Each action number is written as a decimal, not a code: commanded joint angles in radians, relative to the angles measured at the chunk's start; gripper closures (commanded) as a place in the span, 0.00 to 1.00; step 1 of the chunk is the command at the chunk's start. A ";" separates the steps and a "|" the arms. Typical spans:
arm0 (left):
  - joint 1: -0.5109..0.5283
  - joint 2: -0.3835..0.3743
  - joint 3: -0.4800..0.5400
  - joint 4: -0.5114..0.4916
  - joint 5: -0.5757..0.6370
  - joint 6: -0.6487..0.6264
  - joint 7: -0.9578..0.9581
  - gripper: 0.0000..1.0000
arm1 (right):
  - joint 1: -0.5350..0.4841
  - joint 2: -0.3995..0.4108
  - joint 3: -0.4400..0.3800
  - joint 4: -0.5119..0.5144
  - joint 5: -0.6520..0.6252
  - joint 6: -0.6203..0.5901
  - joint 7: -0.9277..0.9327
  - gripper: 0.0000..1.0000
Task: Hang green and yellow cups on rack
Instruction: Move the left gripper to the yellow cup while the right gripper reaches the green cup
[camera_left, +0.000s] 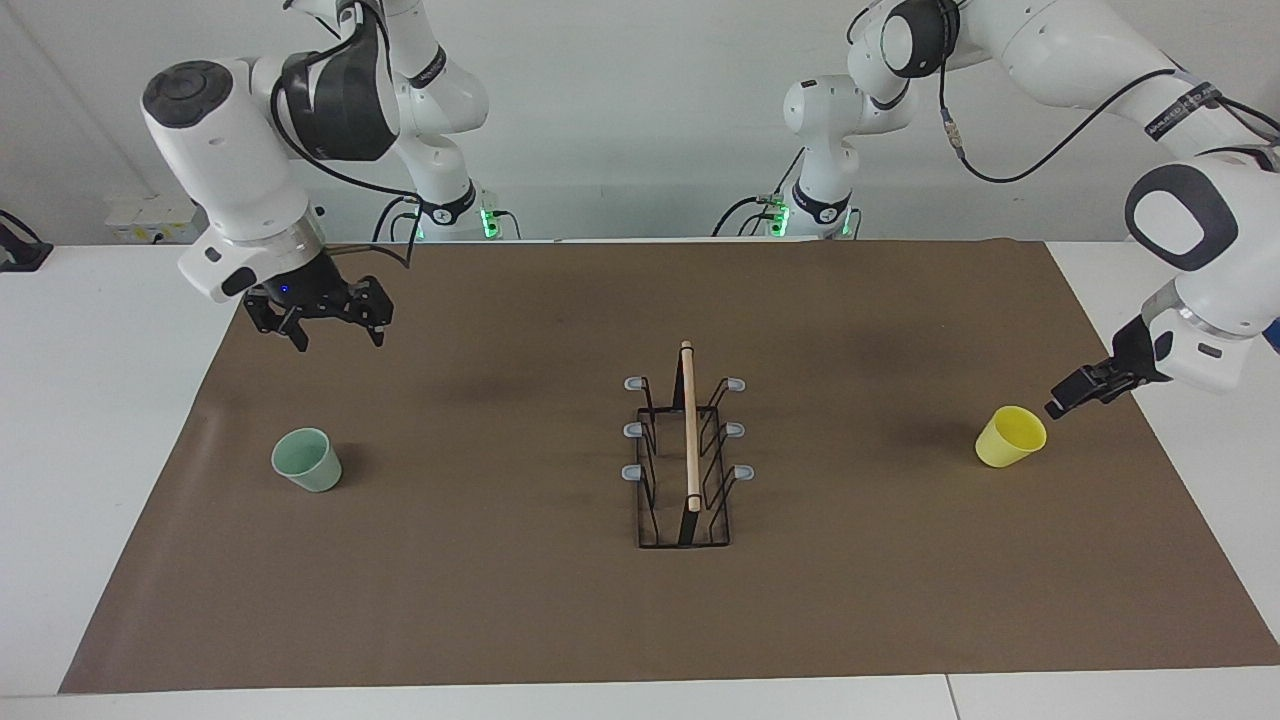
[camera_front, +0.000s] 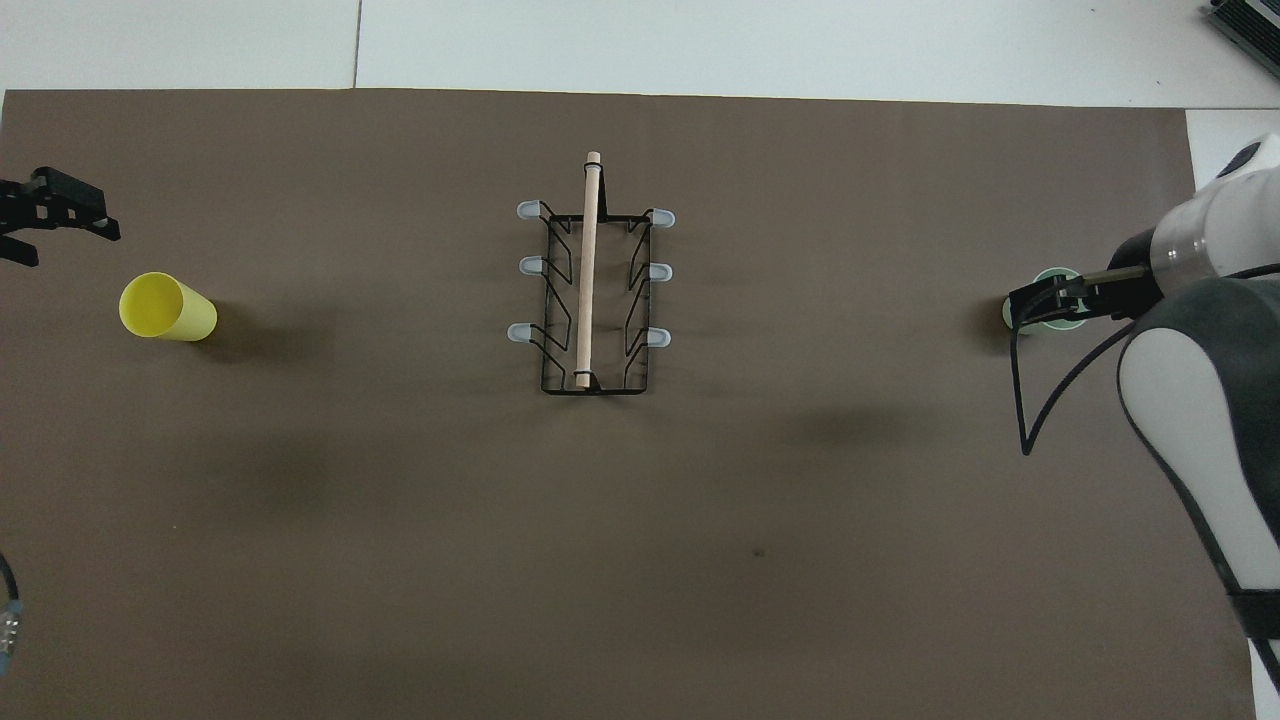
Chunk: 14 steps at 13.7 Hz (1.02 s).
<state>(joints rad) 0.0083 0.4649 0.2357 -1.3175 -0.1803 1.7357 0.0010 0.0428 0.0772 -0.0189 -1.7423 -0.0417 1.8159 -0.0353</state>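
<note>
- Right gripper (camera_left: 334, 328) sits at the upper left of the facing view, up in the air over the brown mat (camera_left: 500, 600), a bit above the green cup in the frame. Fingers are spread apart, nothing in them.
- Green cup (camera_left: 307, 459) stands upright, mouth up, at the lower left of the mat. Looks like thin light plastic, smooth and tapered, so I'd guess it slips if squeezed low on the wall. Pinching the rim, one finger in and one out, seems the safest bet.
- Rack (camera_left: 684, 465) is dead centre of the frame: black wire frame, wooden rod (camera_left: 690, 425) along the top, six grey-tipped pegs (camera_left: 633, 429), all bare. It looks light enough to get shoved if a cup catches a peg.
- Yellow cup (camera_left: 1010, 437) is at the right of the frame, standing upright, mouth up. Same flimsy plastic I reckon, and it might tip over when nudged.
- Left gripper (camera_left: 1062, 400) is at the far right, up in the air, well higher than the yellow cup's rim, not touching as far as I can see. Its fingers are apart.
</note>
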 joint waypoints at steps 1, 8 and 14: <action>0.019 0.124 0.020 0.124 -0.030 -0.001 -0.081 0.07 | 0.025 0.052 0.005 -0.011 -0.058 0.037 -0.038 0.00; 0.076 0.224 0.033 0.119 -0.146 0.076 -0.347 0.06 | 0.074 0.093 0.005 -0.062 -0.280 0.075 -0.360 0.00; 0.146 0.316 0.045 0.146 -0.312 0.062 -0.636 0.06 | 0.150 0.102 0.005 -0.105 -0.443 -0.001 -0.457 0.00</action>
<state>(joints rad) 0.1273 0.7388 0.2714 -1.2220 -0.4255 1.8128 -0.5450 0.1858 0.1884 -0.0166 -1.8298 -0.4348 1.8407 -0.4387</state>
